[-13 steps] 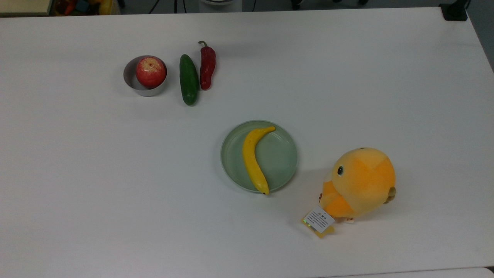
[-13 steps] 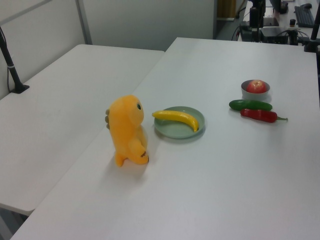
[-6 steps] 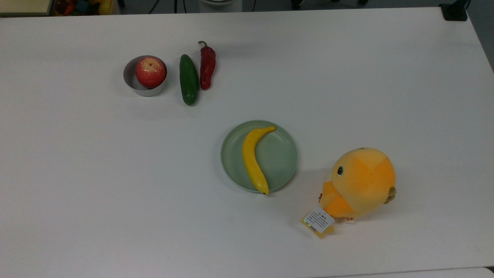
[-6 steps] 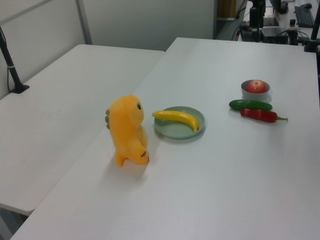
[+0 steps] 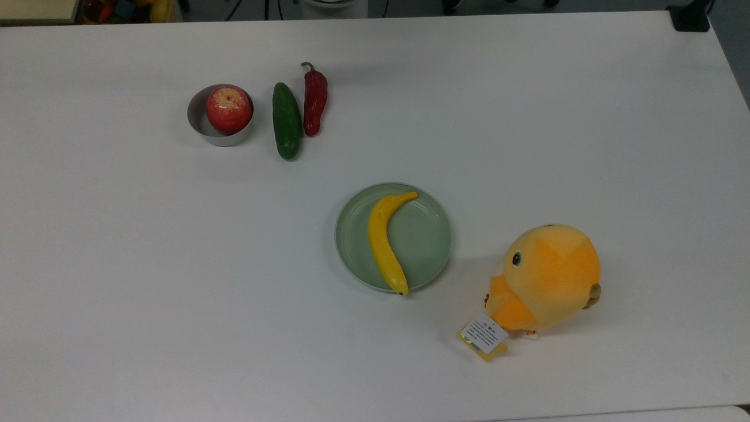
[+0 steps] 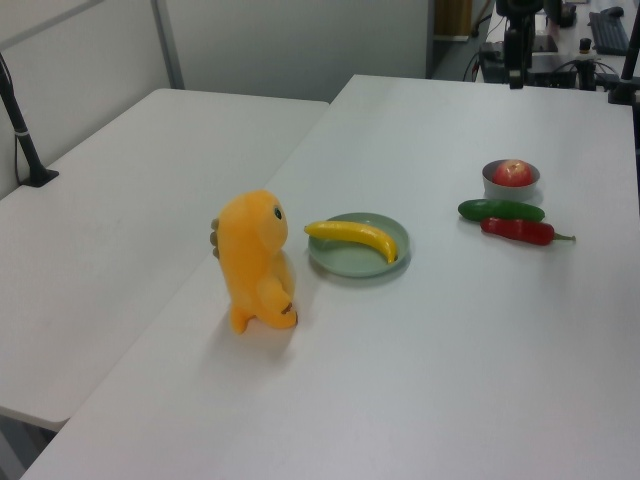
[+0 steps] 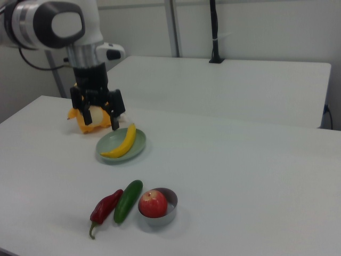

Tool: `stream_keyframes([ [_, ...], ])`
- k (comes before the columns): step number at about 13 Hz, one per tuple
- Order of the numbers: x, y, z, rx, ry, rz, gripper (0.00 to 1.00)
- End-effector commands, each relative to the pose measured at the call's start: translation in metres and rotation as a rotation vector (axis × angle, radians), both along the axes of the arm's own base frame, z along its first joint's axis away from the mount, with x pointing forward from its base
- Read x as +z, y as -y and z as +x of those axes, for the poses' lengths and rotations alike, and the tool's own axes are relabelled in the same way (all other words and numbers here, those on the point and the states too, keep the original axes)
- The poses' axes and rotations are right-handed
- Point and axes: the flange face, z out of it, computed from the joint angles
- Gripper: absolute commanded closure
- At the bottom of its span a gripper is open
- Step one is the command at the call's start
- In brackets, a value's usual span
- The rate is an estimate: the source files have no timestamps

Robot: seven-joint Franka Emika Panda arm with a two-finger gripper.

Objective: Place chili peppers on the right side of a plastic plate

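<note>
The dark red chili pepper (image 5: pixel 314 102) lies on the white table beside a green cucumber (image 5: pixel 287 120), far from the plate. In the left view the chili pepper (image 6: pixel 520 231) is the nearer of the two; in the right view the chili pepper (image 7: pixel 105 206) lies at the front. The pale green plastic plate (image 5: pixel 422 240) holds a yellow banana (image 5: pixel 384 240) across the top view's left half; the top view's right half is bare. My gripper (image 7: pixel 100 124) hangs open in the air with nothing between its fingers, at the right view's left, in front of the plush toy and above-left of the plate (image 7: pixel 109 145).
A red apple (image 5: pixel 228 109) sits in a small grey metal bowl (image 5: pixel 196 120) next to the cucumber. An orange plush toy (image 5: pixel 548 275) with a paper tag stands close to the plate on the top view's right. A second table adjoins in the left view.
The objects on the table have not moved. In the left view a dark shape at the top right edge reaches lower than before.
</note>
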Motion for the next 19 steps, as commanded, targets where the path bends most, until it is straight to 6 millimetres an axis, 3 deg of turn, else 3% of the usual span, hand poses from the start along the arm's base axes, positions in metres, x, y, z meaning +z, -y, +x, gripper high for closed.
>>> stream_keyframes([
  [1,-0.037,-0.007,-0.039,0.029,0.016,0.001,0.00],
  [3,-0.060,-0.008,-0.044,0.029,-0.025,0.003,0.00],
  [6,-0.117,-0.011,-0.055,0.039,-0.065,0.005,0.00],
  [10,-0.158,-0.014,-0.056,-0.033,-0.024,-0.003,0.00],
  [14,-0.194,-0.032,-0.059,-0.053,-0.039,-0.012,0.00],
  [19,-0.235,-0.050,-0.050,-0.069,-0.039,-0.022,0.05],
])
